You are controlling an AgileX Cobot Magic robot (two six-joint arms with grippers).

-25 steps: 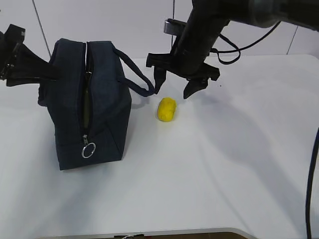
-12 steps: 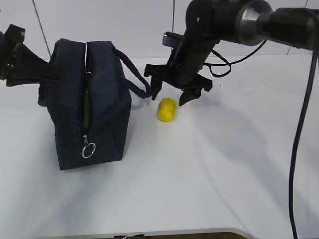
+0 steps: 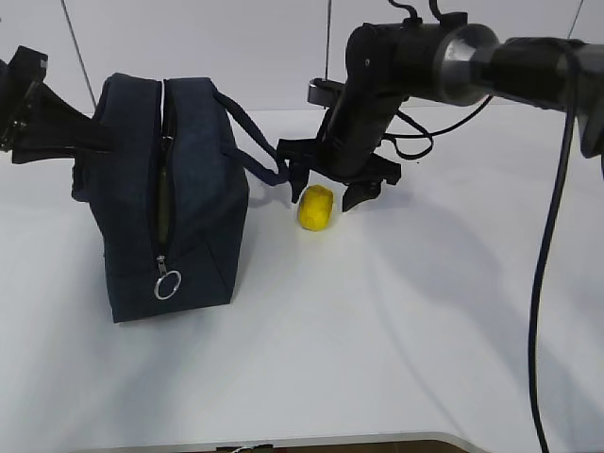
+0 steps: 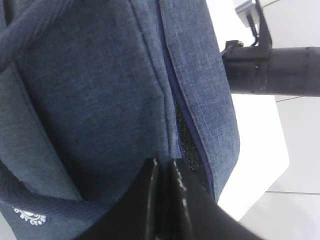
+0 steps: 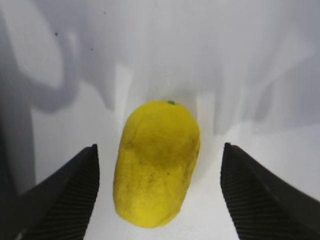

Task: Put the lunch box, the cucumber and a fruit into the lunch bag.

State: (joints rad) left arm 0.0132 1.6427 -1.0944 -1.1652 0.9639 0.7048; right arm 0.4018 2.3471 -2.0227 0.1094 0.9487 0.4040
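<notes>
Right gripper (image 3: pixel 329 190) descending since last look, jaws spread wide, now straddling fruit (image 3: pixel 315 208) frame centre, not gripping; left gripper (image 4: pixel 165 200) pinching lunch bag (image 3: pixel 170 208) fabric at left; grasp appearing imminent.

A smooth white worktop (image 3: pixel 396 321) fills most of the exterior view, crossed by soft grey shadows, its rounded front edge showing at the bottom. Behind it stands a pale panelled wall (image 3: pixel 217 38) with thin dark seams. A black cable (image 3: pixel 547 283) hangs down at the right side.
</notes>
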